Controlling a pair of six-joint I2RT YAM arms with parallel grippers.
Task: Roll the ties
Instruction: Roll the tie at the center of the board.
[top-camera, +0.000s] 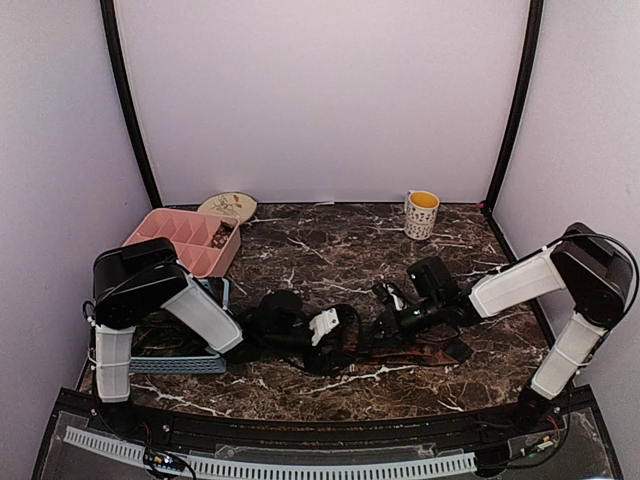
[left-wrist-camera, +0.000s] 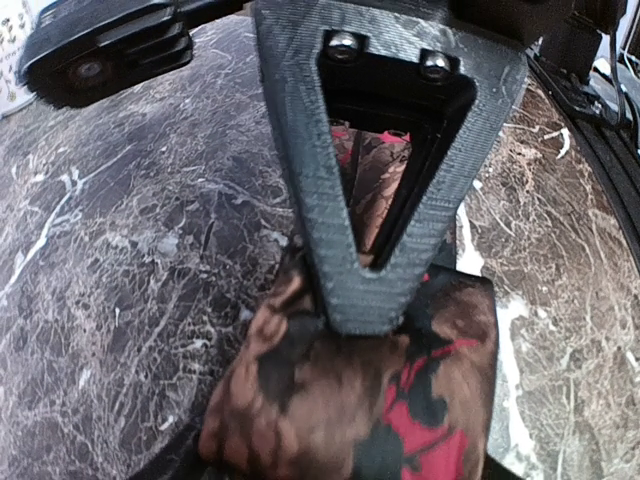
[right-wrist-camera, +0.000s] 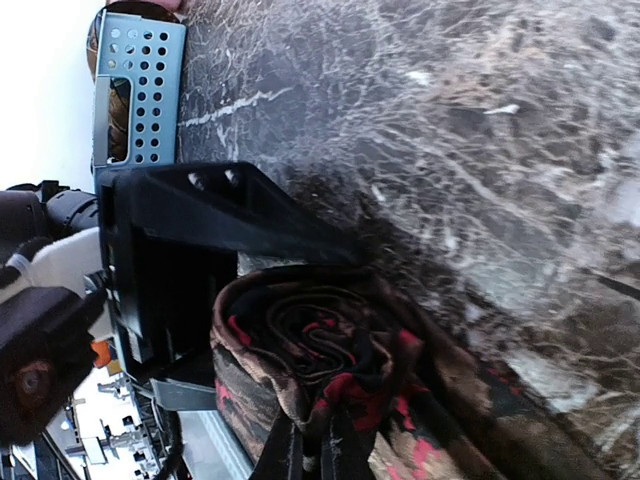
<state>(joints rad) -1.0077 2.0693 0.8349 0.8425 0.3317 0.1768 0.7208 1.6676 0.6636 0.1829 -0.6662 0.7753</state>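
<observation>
One tie (left-wrist-camera: 340, 400), patterned brown, red and black, lies on the dark marble table (top-camera: 320, 250) between my two arms; its far end trails to the right (top-camera: 455, 350). In the right wrist view part of it is wound into a small coil (right-wrist-camera: 330, 340). My right gripper (right-wrist-camera: 320, 455) (top-camera: 393, 318) is at the coil's lower edge. It rests its grey upper finger (left-wrist-camera: 370, 270) flat on the tie; its lower finger is hidden, so its state is unclear. My left gripper's black finger (right-wrist-camera: 200, 240) stands right beside the coil.
A pink compartment tray (top-camera: 185, 240) and a small plate (top-camera: 228, 207) sit at the back left. A mug (top-camera: 421, 214) stands at the back right. A grey-blue perforated basket (top-camera: 180, 362) (right-wrist-camera: 135, 90) lies under my left arm. Black frame posts and pale walls enclose the table.
</observation>
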